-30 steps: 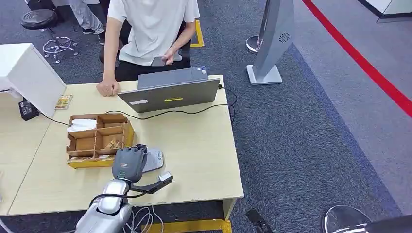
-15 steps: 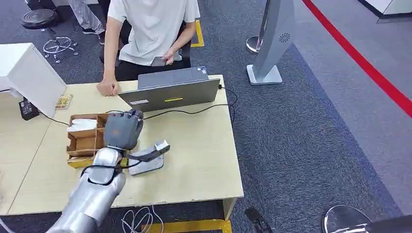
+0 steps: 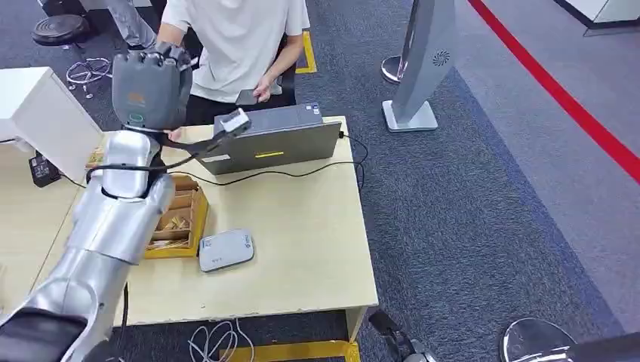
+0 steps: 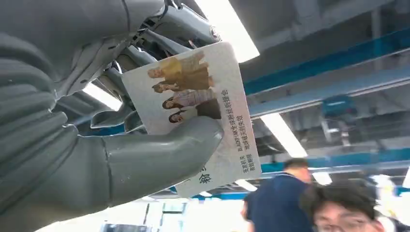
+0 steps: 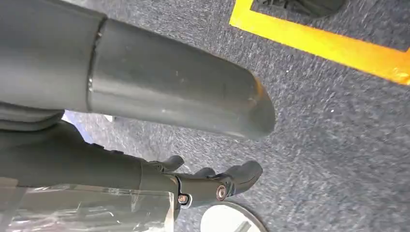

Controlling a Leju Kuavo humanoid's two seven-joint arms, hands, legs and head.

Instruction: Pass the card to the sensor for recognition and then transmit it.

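Observation:
My left hand (image 3: 149, 84) is raised high above the back left of the table, in front of the seated person (image 3: 238, 41). It pinches a white printed card (image 4: 193, 104) between the thumb (image 4: 159, 154) and the fingers; in the head view the card (image 3: 235, 121) juts out toward the laptop. The grey-white card sensor (image 3: 226, 250) lies flat on the table (image 3: 309, 249), well below and nearer than the hand. My right hand (image 5: 212, 186) hangs by my side over the carpet with nothing in it.
A grey laptop (image 3: 272, 139) with a black cable stands at the table's back edge. A wooden compartment box (image 3: 177, 219) sits next to the sensor, partly behind my arm. A white box (image 3: 38, 113) is at the far left. A grey stand (image 3: 423, 68) rises beyond the table.
My left arm has lifted from just over the sensor, up and away toward the person, carrying the card. The sensor now lies uncovered.

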